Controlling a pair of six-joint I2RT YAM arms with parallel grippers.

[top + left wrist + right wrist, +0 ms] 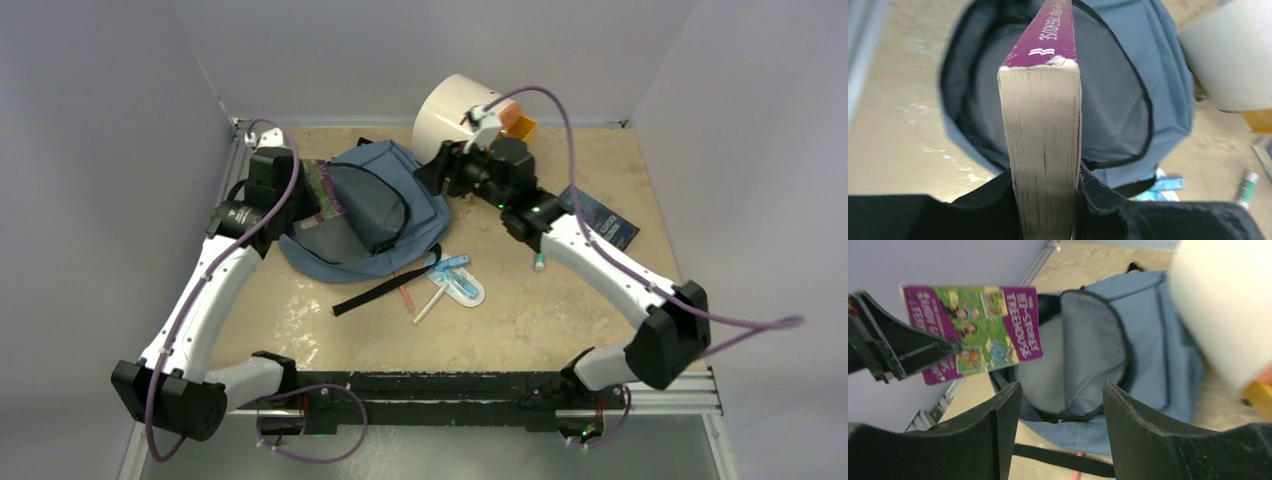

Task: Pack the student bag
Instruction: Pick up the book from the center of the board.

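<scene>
The student bag (375,205) lies flat on the table (560,300), toward 11 o'clock from its middle, with its mouth gaping to show the dark lining. One black strap (385,290) trails off toward 6 o'clock.

The left gripper (303,196) sits at the bag's 9 o'clock, its fingers (1098,200) pressed against both covers of a purple paperback (326,190). In the left wrist view the book runs spine-up straight toward the open mouth. I can't tell whether its far end has gone inside.

The right gripper (1060,390) hangs at the bag's 2 o'clock, fingers spread with nothing between them, only the bag's opening showing through the gap.

A cream cylindrical cabinet (450,110) with an orange drawer (520,125) stands at the bag's 1 o'clock. A dark book (600,218) lies out at 3 o'clock, and some pens and a clear packet (458,283) lie at 5 o'clock.
</scene>
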